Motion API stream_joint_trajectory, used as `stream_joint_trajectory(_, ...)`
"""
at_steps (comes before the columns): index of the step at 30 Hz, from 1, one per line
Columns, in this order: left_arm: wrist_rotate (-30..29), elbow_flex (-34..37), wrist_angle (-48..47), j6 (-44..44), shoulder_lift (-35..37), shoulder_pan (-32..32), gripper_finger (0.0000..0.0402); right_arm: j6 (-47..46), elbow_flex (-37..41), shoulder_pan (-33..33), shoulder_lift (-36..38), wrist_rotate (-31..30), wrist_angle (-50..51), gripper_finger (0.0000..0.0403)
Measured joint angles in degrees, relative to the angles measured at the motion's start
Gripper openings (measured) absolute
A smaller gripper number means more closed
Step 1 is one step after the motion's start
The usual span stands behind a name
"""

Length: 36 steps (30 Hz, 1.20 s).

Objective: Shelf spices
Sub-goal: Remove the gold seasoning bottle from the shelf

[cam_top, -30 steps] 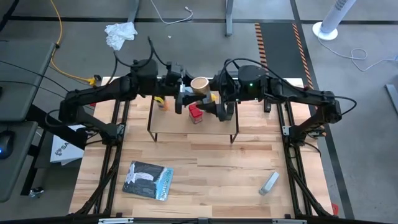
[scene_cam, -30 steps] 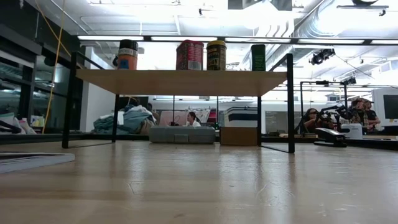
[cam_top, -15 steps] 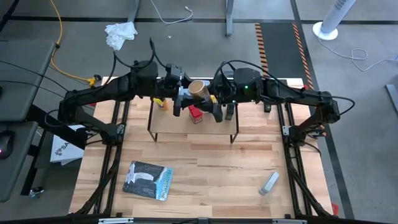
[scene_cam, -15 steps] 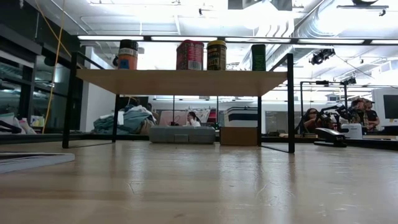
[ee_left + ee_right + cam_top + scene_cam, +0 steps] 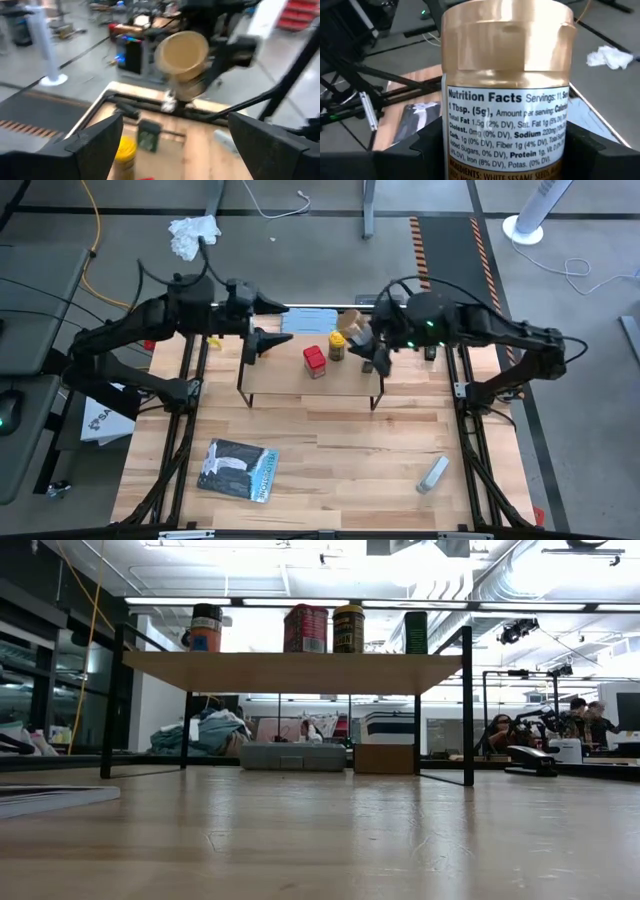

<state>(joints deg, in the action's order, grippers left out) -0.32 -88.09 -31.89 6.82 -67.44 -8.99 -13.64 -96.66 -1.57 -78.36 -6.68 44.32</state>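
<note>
Shelf (image 5: 290, 375): a low rack with a light wooden plank top on thin black wire legs, standing at the far middle of the slatted wooden table (image 5: 330, 450); in the low view its plank (image 5: 295, 670) carries four containers in a row.

Spices on the plank: amber jar with black cap (image 5: 205, 628) at one end; red square tin (image 5: 314, 361) next; yellow jar (image 5: 337, 345) with a gold lid beside it; small dark tin (image 5: 415, 632) at the other end.

Tan cylinder (image 5: 506, 85): a gold-tan plastic body with a stepped cap of the same colour and a white label printed "Nutrition Facts"; held tilted in the air above the shelf's right end; from the left wrist view its round tan end (image 5: 182, 50) faces the camera.

Right gripper (image 5: 362, 345): fingers closed on the tan cylinder's sides, at the shelf's right rear.

Left gripper (image 5: 262, 338): fingers (image 5: 95, 140) spread wide with nothing between them, at the shelf's left end, well apart from the cylinder.

Also on the table: a flat dark grey and blue pouch near the front left; a small grey bar (image 5: 432, 474) near the front right.
</note>
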Motion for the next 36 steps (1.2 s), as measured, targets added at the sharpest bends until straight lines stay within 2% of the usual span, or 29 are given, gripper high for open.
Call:
stream_joint_trajectory(5, -0.76, 5.79, 3.05, 3.38, 5.98, 0.15, 0.0347, -9.01, -0.13, 7.22, 2.25, -7.48, 8.75, 0.026)
stream_joint_trajectory(7, -0.64, 10.23, 2.86, 4.97, 6.99, 0.84, 0.0346, -13.44, 0.02, 11.12, 1.11, -11.2, 12.13, 0.026)
stream_joint_trajectory(11, 0.92, 18.38, 4.36, 6.45, 7.77, 2.72, 0.0346, -20.84, 0.04, 17.81, -2.87, -16.33, 12.82, 0.026)
stream_joint_trajectory(15, 5.46, 22.19, 8.11, 4.76, 6.71, 5.51, 0.0346, -26.7, 0.0, 21.93, -9.57, -16.92, 10.34, 0.026)
stream_joint_trajectory(19, 8.64, 22.69, 8.7, 2.57, 4.77, 9.52, 0.0346, -29.55, 0.1, 23.87, -15.2, -16.85, 5.88, 0.026)
stream_joint_trajectory(24, 9.19, 22.33, 9.67, -0.8, 3.56, 17.32, 0.0346, -24.99, 0.04, 24.5, -19.92, -14.4, 0.4, 0.026)
stream_joint_trajectory(28, 4.18, 22.31, 12.63, 0.41, 1.11, 23.81, 0.0346, -18.14, 0.02, 24.5, -21.96, -10.11, -2.66, 0.026)
stream_joint_trajectory(36, -8.96, 21.43, 17.92, 10.73, -7.05, 34.01, 0.0346, -5.04, 0.02, 25.02, -23.55, -4.84, -8.65, 0.026)
